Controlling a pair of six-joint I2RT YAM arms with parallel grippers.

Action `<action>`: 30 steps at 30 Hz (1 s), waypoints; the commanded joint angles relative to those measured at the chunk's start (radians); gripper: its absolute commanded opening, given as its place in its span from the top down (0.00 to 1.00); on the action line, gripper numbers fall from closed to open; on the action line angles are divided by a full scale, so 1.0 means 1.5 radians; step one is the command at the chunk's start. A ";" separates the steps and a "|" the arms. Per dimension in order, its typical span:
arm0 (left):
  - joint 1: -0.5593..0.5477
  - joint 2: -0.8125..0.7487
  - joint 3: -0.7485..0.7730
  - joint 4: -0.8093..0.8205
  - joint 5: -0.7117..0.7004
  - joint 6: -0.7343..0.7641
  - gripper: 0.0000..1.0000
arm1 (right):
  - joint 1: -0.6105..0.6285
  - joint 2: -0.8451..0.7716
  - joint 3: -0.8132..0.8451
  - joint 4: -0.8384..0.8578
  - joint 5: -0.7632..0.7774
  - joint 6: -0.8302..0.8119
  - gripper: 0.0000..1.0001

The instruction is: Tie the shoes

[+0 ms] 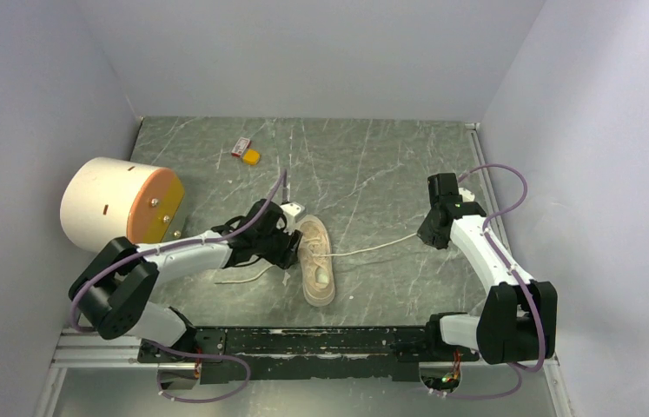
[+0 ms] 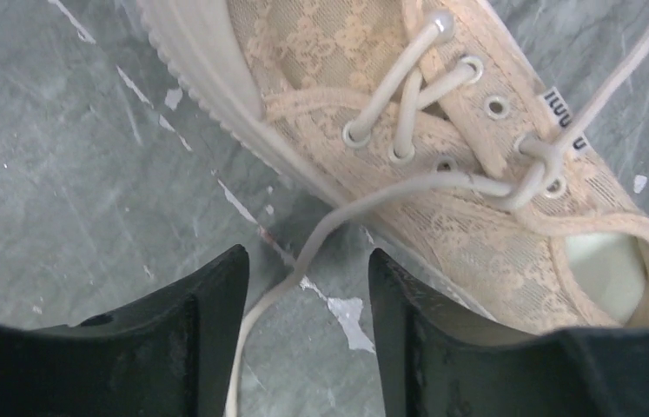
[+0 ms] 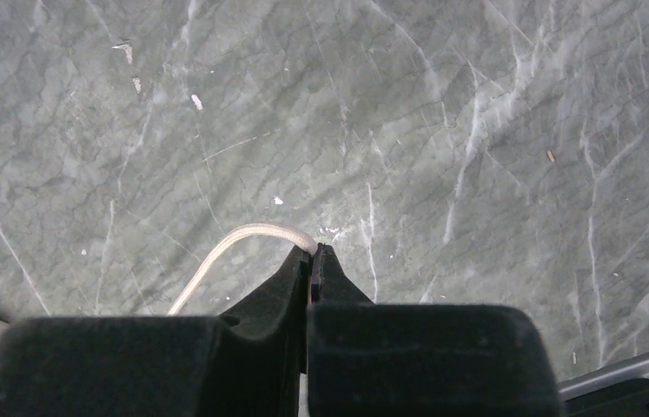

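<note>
The shoe [image 1: 316, 261], a cream lace-fabric low-top sneaker, lies in the middle of the table; in the left wrist view the shoe [image 2: 407, 130] fills the upper right. My left gripper [image 1: 290, 248] sits at its left side, open. One white lace [image 2: 338, 213] runs off the eyelets, down between the left gripper's [image 2: 307, 256] fingers and along the inside of the left finger. The other lace [image 1: 373, 247] stretches right to my right gripper [image 1: 432, 234]. The right gripper [image 3: 312, 250] is shut on that lace's end [image 3: 251, 233].
A large cream-and-orange cylinder [image 1: 121, 201] lies at the left wall. A small orange piece [image 1: 252, 157] and a red-and-white piece [image 1: 240, 148] sit at the back. Walls close in on three sides; a metal rail [image 1: 303, 343] runs along the near edge.
</note>
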 commanded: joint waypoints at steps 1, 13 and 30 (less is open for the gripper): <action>-0.005 0.040 0.020 0.070 -0.004 0.018 0.49 | 0.005 -0.008 0.001 0.006 0.001 -0.005 1.00; -0.005 -0.088 0.000 0.069 -0.002 -0.010 0.95 | 0.005 -0.026 0.029 0.014 -0.107 -0.108 1.00; -0.007 -0.084 -0.130 0.440 0.152 -0.161 0.95 | 0.237 0.267 0.345 0.152 -0.630 -0.134 1.00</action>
